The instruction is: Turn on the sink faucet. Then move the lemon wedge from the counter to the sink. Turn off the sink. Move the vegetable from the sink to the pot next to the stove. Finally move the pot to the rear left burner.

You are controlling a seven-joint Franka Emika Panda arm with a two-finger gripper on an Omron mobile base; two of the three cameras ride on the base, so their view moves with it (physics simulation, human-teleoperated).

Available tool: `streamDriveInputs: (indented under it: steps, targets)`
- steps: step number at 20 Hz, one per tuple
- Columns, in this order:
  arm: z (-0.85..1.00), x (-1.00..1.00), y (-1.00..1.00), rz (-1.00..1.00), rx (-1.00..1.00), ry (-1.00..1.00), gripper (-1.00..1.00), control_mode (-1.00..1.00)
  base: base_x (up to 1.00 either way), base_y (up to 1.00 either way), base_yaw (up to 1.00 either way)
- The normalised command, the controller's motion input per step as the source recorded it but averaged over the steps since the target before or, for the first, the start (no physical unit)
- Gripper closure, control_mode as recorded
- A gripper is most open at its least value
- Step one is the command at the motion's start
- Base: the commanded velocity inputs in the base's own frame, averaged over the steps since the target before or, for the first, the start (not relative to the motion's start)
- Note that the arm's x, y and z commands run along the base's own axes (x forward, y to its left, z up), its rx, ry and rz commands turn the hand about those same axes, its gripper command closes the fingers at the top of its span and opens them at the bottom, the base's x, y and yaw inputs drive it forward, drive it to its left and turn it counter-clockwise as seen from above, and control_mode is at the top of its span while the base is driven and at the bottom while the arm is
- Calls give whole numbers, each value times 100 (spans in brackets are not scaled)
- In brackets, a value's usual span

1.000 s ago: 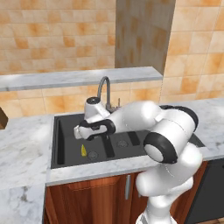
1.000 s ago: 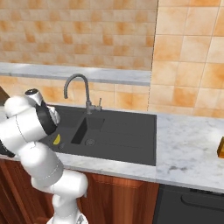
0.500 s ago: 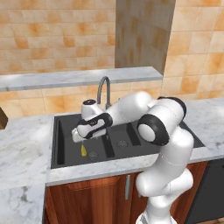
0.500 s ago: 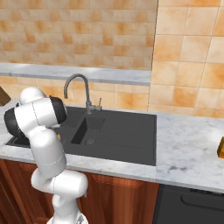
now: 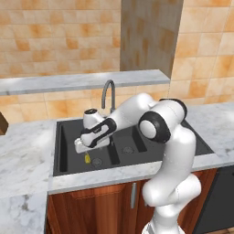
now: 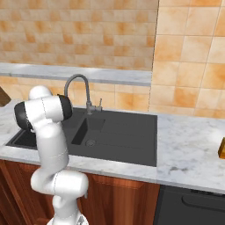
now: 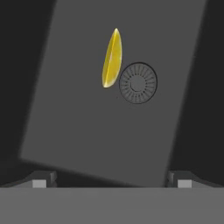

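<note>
From the left base view, your pincer (image 5: 81, 147) hangs over the sink (image 5: 61, 151), the lemon wedge (image 5: 87, 158) below at 5 o'clock. From the right, the sink faucet (image 6: 78, 90) stands behind. In the hand view the jaws stand apart; the wedge lies just beside the drain (image 7: 138, 82) at 10 to 11 o'clock. It's likely light and slick: grip across its thin middle.
</note>
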Motion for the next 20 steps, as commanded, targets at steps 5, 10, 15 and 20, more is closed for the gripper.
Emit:
streamDriveInputs:
  steps: [5, 10, 15, 20]
  targets:
    - [-29, 10, 2, -1, 0, 5, -100, -100, 0, 0, 0]
    - [-24, 18, 1, 0, 0, 6, -100, -100, 0, 0, 0]
    - [-7, 14, 3, 0, 0, 4, -100, -100, 0, 0, 0]
    - [-7, 20, 7, 0, 0, 4, -100, -100, 0, 0, 0]
